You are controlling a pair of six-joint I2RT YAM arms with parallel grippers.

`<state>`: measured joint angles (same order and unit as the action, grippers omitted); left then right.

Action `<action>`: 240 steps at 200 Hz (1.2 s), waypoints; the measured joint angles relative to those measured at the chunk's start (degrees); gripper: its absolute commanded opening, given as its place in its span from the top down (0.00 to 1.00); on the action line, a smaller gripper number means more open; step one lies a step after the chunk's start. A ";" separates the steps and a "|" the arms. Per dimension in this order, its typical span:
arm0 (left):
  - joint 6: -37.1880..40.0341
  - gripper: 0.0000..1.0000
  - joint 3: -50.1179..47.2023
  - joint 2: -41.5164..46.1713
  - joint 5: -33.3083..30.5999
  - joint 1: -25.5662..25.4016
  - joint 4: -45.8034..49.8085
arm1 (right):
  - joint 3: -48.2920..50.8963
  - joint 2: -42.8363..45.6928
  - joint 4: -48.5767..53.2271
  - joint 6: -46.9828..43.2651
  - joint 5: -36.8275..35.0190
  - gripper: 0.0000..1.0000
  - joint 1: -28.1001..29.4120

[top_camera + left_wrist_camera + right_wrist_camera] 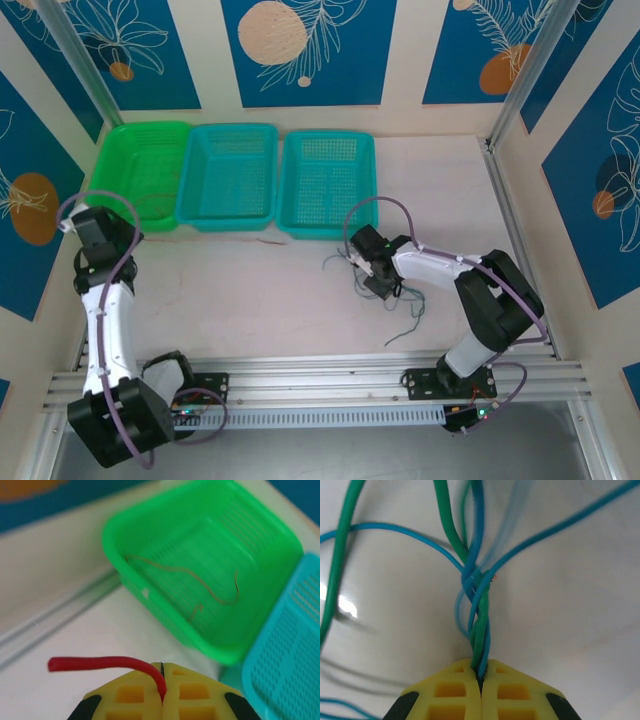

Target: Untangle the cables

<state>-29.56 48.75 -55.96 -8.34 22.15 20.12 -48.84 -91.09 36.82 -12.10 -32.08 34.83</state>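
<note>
Left arm's jaws are clamped on a thin red wire (100, 663) near the green plastic mesh basket (165, 611), far left, which holds a thin orange wire (190, 573). Right arm's jaws pinch twisted green and blue wires (476, 611) over the white desk (280, 290), right of centre.

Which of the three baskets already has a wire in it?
The green basket, leftmost of the row in the top view: a thin orange wire lies on its floor. The two teal baskets show none from above.
</note>
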 measured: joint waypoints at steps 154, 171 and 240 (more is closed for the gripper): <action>16.24 1.00 30.32 2.16 33.79 -8.59 9.57 | -2.21 14.82 1.33 -1.46 6.45 1.00 9.77; 16.52 1.00 35.58 0.68 30.27 -8.59 9.33 | -2.21 15.13 1.03 -1.46 6.88 1.00 9.75; 20.63 1.00 55.84 -21.09 4.74 -8.57 3.23 | -2.21 16.79 1.20 -1.40 7.08 1.00 9.75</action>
<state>-8.93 104.60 -77.06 -3.60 13.58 23.35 -51.05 -74.30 38.02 -13.50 -24.99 44.58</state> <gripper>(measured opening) 0.043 0.059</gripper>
